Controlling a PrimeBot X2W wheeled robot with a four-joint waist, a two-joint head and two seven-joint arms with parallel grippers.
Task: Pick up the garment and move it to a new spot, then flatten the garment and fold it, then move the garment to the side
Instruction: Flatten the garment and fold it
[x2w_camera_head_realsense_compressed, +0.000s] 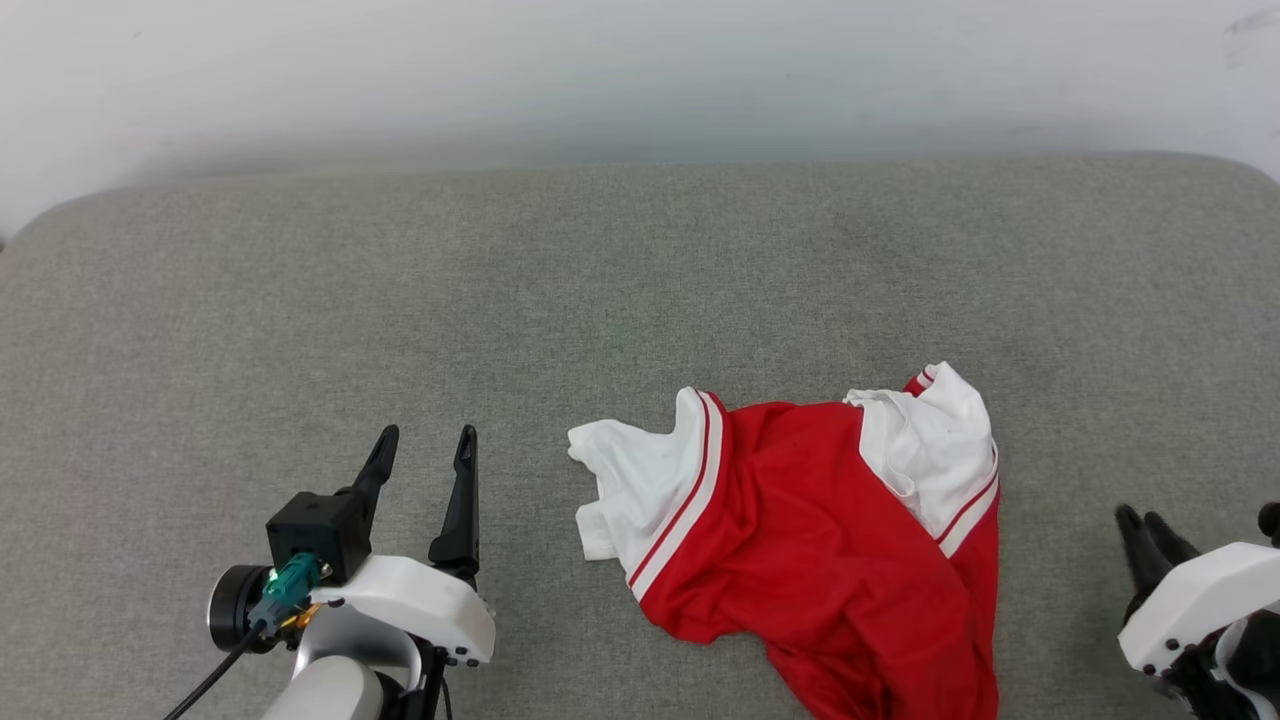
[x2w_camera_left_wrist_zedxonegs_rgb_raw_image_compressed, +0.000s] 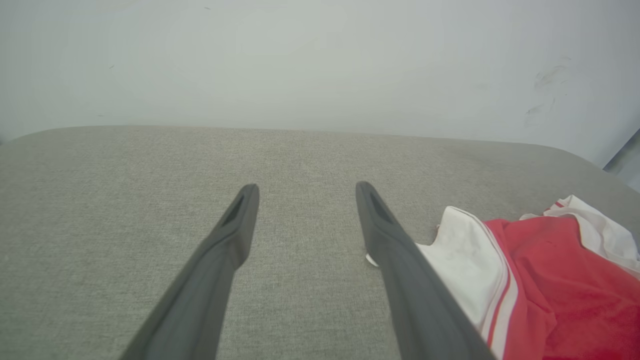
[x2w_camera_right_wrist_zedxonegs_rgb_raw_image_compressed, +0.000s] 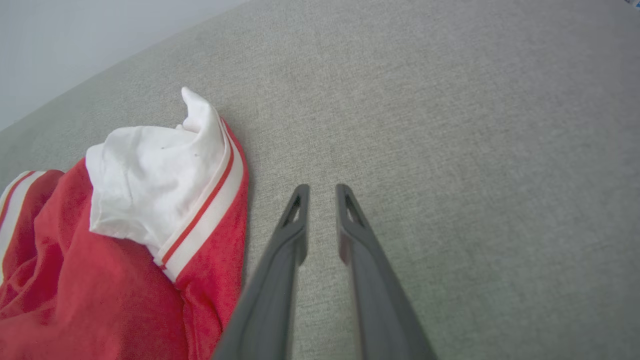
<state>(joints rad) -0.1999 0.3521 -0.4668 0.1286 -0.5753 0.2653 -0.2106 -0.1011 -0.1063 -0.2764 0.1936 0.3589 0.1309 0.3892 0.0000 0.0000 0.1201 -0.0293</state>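
Left gripper (x2w_camera_head_realsense_compressed: 425, 440) wide, empty | right gripper (x2w_camera_right_wrist_zedxonegs_rgb_raw_image_compressed: 322, 192) narrow, empty | garment (x2w_camera_head_realsense_compressed: 830, 520) crumpled between them, untouched | risk: narrow right jaws could snag one sleeve only, lifting it bunched.

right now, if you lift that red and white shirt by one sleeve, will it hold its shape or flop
Probably floppy: the garment lies crumpled in soft folds, so lifted by its white sleeve the rest should hang. It looks thin and likely light. Pushed, it would probably bunch rather than slide on the textured grey surface.
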